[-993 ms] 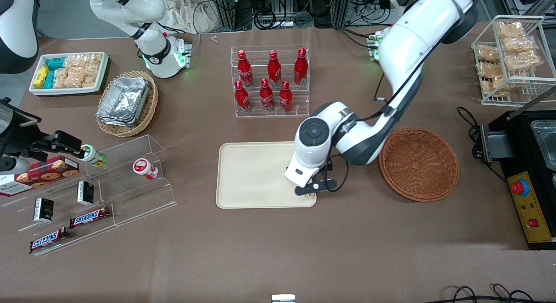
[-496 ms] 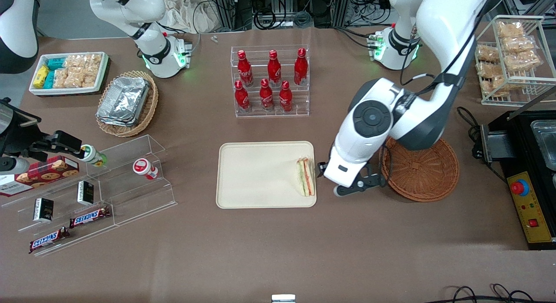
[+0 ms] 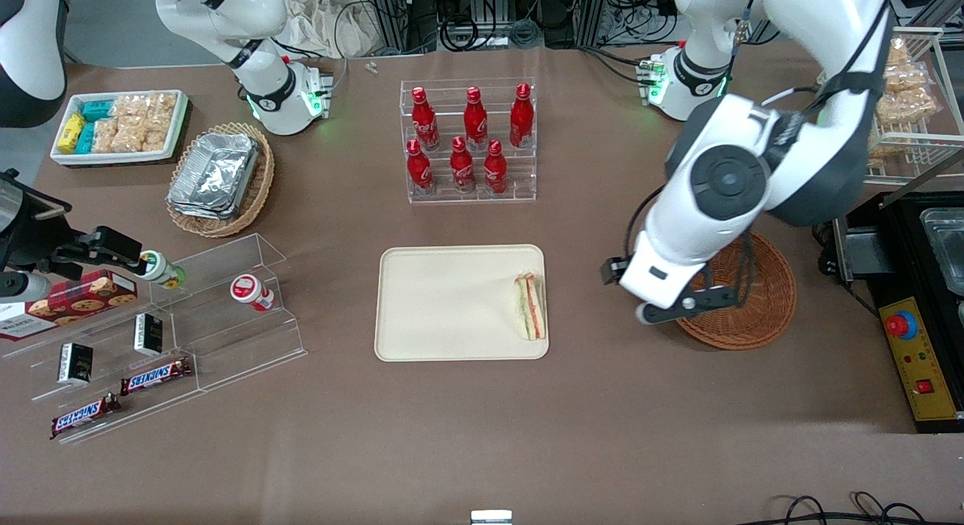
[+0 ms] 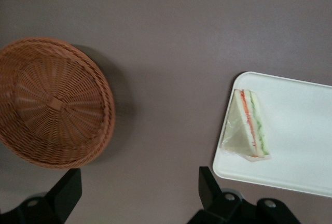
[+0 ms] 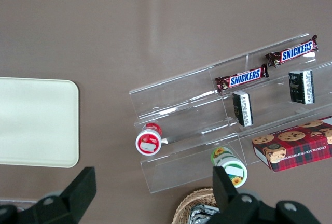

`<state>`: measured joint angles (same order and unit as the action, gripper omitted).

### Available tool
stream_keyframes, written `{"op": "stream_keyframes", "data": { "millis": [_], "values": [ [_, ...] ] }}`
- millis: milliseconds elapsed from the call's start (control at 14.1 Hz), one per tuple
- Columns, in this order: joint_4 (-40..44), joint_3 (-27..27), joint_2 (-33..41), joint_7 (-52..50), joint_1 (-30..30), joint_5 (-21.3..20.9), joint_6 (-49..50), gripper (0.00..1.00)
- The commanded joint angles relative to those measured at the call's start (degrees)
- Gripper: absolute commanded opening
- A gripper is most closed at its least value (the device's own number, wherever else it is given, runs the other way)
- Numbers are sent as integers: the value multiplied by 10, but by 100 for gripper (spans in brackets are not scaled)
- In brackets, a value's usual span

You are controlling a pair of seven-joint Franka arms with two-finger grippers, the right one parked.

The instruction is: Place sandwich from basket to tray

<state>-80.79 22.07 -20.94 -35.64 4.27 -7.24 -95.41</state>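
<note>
The sandwich [image 3: 529, 306] [image 4: 248, 125], a triangular wedge with green and red filling, lies on the cream tray [image 3: 444, 303] [image 4: 303, 136] at the tray's edge nearest the basket. The reddish-brown wicker basket [image 3: 764, 314] [image 4: 52, 102] holds nothing and is partly covered by my arm in the front view. My gripper [image 3: 681, 306] [image 4: 139, 175] hangs open and high above the bare table between tray and basket, with nothing between its fingers.
A clear rack of red bottles [image 3: 469, 141] stands farther from the front camera than the tray. Toward the parked arm's end are an acrylic shelf of snacks [image 3: 173, 322], a tan basket of foil containers [image 3: 218, 178] and a white snack box [image 3: 120, 126]. A wire rack [image 3: 896, 96] and a black control box [image 3: 915, 359] flank the basket.
My gripper let go of the sandwich on the tray, then rose and moved away toward the basket. The sandwich stays where it was set down.
</note>
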Motion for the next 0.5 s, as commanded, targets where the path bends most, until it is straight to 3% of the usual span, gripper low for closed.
{"op": "stream_keyframes", "data": {
  "millis": [0,426],
  "values": [
    [-92,-83,98,131,0,54,2,100],
    [-164,-185,166,340,-7,43,1,100]
  ]
}}
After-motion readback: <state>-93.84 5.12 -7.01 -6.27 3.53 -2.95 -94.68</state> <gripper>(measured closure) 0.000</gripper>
